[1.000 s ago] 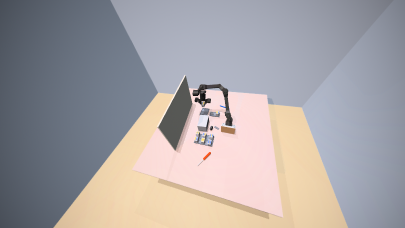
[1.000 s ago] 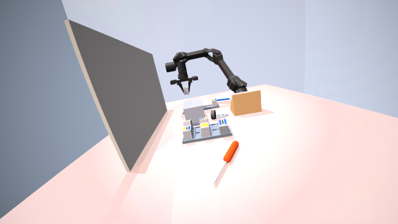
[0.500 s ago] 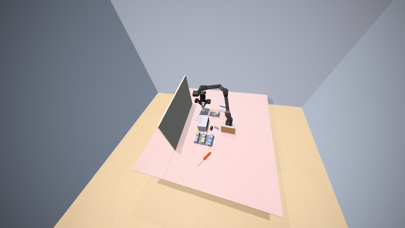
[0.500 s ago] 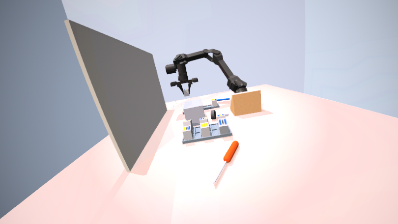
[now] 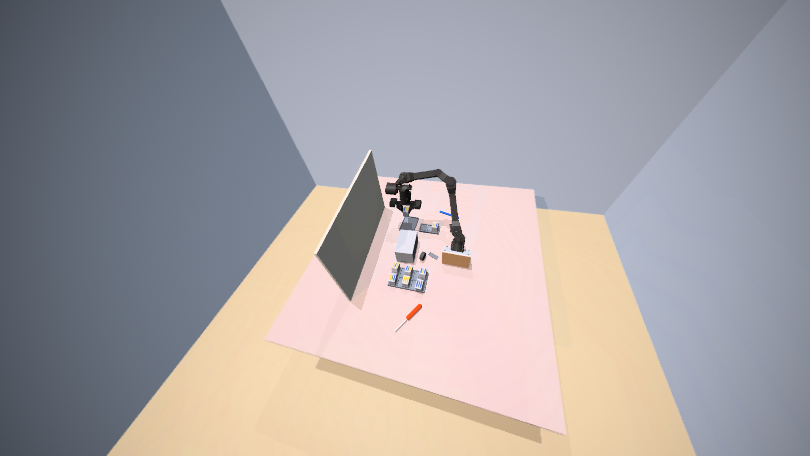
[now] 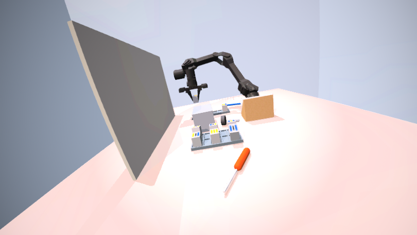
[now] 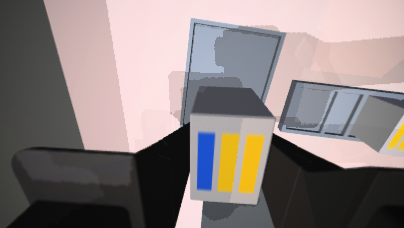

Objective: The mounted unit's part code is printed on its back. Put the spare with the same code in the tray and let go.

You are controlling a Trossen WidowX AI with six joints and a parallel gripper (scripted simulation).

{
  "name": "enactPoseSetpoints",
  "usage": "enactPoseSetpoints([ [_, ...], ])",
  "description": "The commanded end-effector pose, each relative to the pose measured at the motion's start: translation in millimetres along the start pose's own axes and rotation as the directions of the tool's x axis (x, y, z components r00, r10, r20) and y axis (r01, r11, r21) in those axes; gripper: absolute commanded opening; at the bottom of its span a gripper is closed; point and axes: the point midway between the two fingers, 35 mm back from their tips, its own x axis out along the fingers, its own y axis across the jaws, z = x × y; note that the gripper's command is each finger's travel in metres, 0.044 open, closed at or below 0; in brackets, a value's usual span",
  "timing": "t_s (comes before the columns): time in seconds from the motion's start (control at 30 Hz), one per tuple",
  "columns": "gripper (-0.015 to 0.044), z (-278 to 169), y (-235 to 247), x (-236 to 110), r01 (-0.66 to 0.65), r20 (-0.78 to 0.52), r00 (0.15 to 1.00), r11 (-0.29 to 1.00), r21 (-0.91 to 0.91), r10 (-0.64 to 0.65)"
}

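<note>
My gripper is shut on a grey spare block with one blue and two yellow stripes on its face. It holds the block in the air above the flat blue-grey tray, which lies beside the tall panel. The grey mounted unit stands in front of the tray. A rack holds several more striped spares. A smaller rack holds one striped spare.
A tall dark panel leans at the left of the parts. The arm's wooden base block is at the right. An orange screwdriver, a blue pen and a black roller lie on the pink mat.
</note>
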Motion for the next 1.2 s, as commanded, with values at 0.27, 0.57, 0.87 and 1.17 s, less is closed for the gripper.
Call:
enactPoseSetpoints([
  [0.27, 0.0000, 1.2, -0.4, 11.4, 0.005, 0.003, 1.000, 1.000, 0.002, -0.005],
  [0.57, 0.0000, 1.3, -0.2, 18.6, 0.006, 0.003, 1.000, 1.000, 0.004, -0.006],
  [0.87, 0.0000, 1.5, -0.3, 25.7, 0.007, 0.004, 1.000, 1.000, 0.006, -0.007],
  [1.17, 0.0000, 1.7, -0.5, 32.9, 0.008, 0.004, 1.000, 1.000, 0.008, -0.009],
])
